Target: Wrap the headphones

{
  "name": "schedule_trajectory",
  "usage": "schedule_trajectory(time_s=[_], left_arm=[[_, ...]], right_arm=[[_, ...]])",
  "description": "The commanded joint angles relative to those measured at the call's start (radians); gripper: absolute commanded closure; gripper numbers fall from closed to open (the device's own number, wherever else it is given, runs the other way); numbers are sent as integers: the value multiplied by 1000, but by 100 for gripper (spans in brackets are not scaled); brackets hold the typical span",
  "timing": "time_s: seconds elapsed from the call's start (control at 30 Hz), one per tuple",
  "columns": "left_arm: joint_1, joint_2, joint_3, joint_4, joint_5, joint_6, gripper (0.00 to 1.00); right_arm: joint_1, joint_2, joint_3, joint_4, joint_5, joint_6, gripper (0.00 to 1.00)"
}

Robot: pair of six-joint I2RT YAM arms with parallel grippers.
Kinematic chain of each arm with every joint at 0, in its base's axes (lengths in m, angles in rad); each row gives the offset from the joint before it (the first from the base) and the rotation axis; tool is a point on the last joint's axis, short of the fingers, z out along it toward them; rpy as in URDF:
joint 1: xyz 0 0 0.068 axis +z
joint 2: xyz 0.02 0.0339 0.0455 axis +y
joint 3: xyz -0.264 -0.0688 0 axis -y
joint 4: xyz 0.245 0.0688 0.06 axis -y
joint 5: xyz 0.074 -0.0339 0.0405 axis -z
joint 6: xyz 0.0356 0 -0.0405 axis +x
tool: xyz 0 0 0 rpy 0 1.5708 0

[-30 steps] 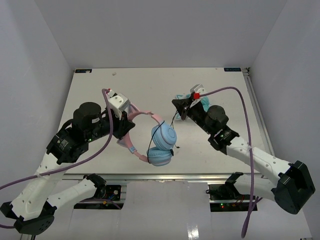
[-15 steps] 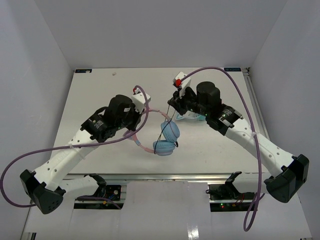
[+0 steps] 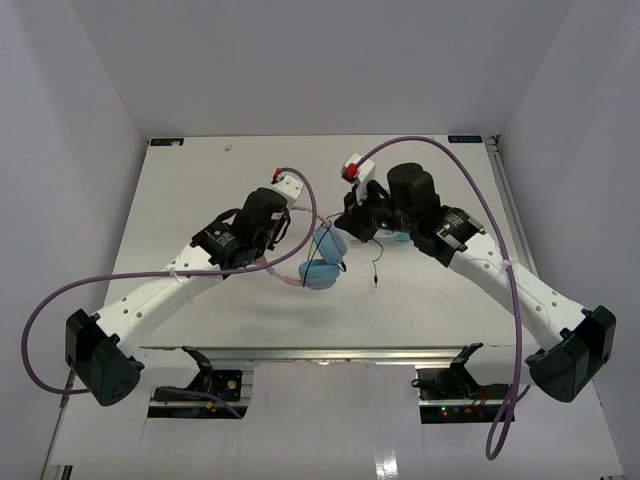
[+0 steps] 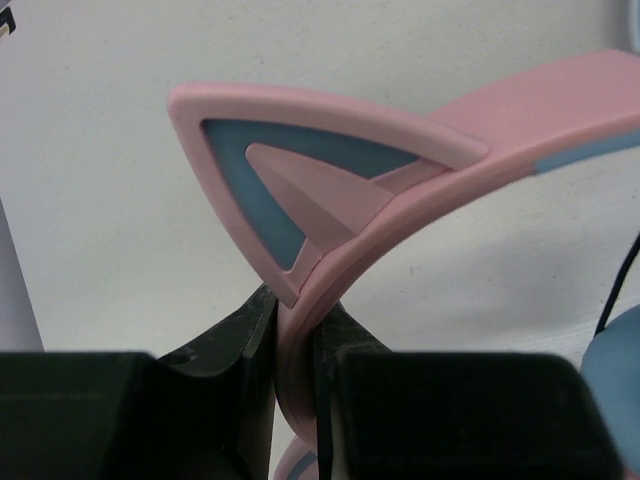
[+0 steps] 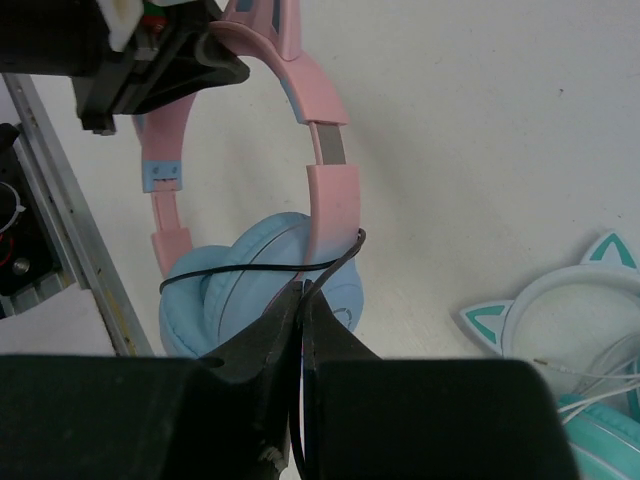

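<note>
Left gripper (image 4: 296,325) clamped on pink headband (image 4: 400,190) of headphones (image 3: 322,265) at frame centre, right gripper (image 5: 300,300) pinching black cable (image 5: 260,268) beside the cups, headphones shifted slightly toward upper left since earlier frame.

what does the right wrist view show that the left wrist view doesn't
Only the right wrist view: the right gripper pinching the black cable, which crosses both light-blue ear cups, and a white and teal pair off to the side. Only the left wrist view: the pink cat ear close up, with the left gripper clamped on the pink headband right below it. Both: that headband, a stretch of cable, part of a blue cup.
</note>
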State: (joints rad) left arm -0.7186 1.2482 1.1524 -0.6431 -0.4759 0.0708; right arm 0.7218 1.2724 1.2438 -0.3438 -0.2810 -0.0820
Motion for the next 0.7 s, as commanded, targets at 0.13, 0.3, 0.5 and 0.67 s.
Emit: schedule_trajectory(time_s=[0.13,0.3,0.5,0.67], left_arm=[[0,51,29,20,-193,-145,100],[-1,76,58,-11,-199,-219,100],[2,71,67,-16,-151,-305,100],[3,51,89,-39,-105,-392,100]], right_arm=[[59,-44,-59,120,-102,100,92],[121,-49,-96,177,-74,148,92],[187,-51,-162,263,-20,206,92],[230,-69,-256,380,45,256,89]])
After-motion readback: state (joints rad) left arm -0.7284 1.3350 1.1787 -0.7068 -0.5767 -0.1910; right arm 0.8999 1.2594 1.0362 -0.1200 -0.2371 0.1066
